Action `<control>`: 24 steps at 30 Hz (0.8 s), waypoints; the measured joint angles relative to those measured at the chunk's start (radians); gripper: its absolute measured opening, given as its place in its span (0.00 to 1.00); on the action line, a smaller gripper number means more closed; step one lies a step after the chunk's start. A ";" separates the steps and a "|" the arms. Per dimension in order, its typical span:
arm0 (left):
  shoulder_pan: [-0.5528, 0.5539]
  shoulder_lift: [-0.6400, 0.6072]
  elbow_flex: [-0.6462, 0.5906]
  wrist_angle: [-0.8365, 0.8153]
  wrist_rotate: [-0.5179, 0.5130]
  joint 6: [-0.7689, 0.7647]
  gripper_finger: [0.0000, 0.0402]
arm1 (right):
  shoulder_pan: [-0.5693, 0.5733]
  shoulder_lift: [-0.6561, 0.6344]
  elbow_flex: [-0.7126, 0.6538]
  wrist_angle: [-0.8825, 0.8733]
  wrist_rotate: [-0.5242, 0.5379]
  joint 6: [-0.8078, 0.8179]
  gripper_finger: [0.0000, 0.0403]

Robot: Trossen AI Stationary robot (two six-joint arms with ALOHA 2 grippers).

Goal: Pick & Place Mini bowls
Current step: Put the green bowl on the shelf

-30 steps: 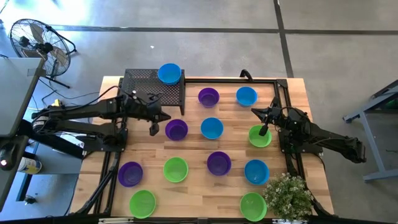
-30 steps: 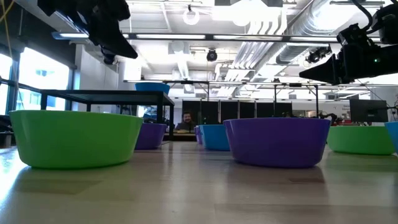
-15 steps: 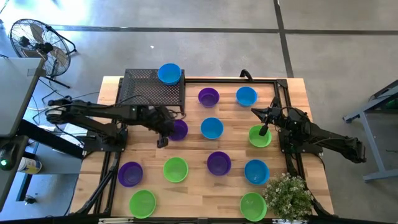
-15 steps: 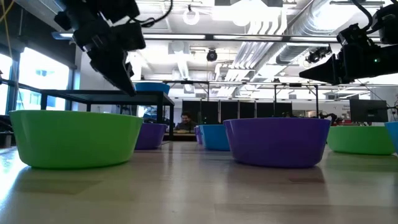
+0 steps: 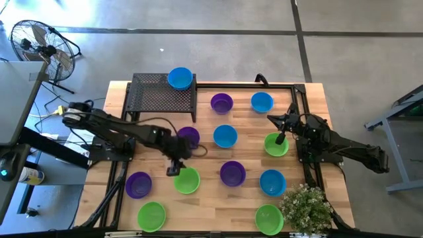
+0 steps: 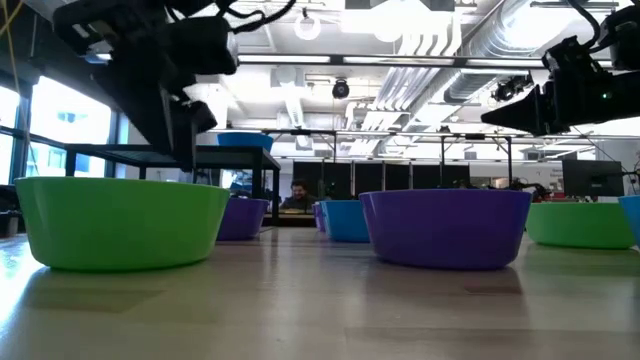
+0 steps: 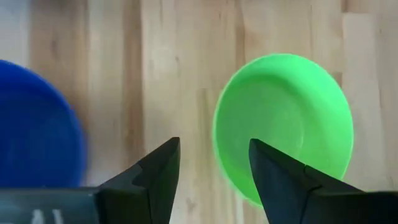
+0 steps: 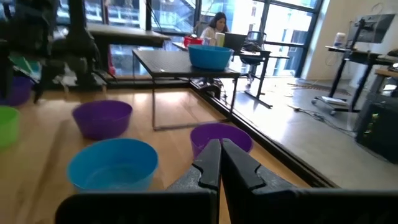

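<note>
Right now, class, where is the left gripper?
In the high view the left gripper hangs open left of centre, at the edge of a green bowl, just below a purple bowl.

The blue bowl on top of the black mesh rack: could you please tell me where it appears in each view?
High view: the blue bowl is at upper centre-left, on the rack's right end.
Low view: left of centre, showing just above the rack's top.
Left wrist view: not in it.
Right wrist view: top centre, on the rack.
Shared landmark: the black mesh rack beneath it.
</note>
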 joint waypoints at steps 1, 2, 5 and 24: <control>-0.008 0.018 0.009 0.008 -0.001 -0.018 0.47 | 0.000 0.000 0.000 0.010 -0.006 0.018 0.00; -0.014 0.033 0.014 0.014 -0.011 -0.035 0.47 | 0.000 0.000 0.000 0.019 -0.010 0.035 0.00; -0.021 0.069 0.016 0.014 -0.042 -0.090 0.46 | 0.000 0.000 0.000 0.033 -0.023 0.063 0.00; -0.018 0.195 0.042 -0.030 0.053 -0.098 0.04 | 0.000 0.000 0.000 0.041 -0.031 0.055 0.00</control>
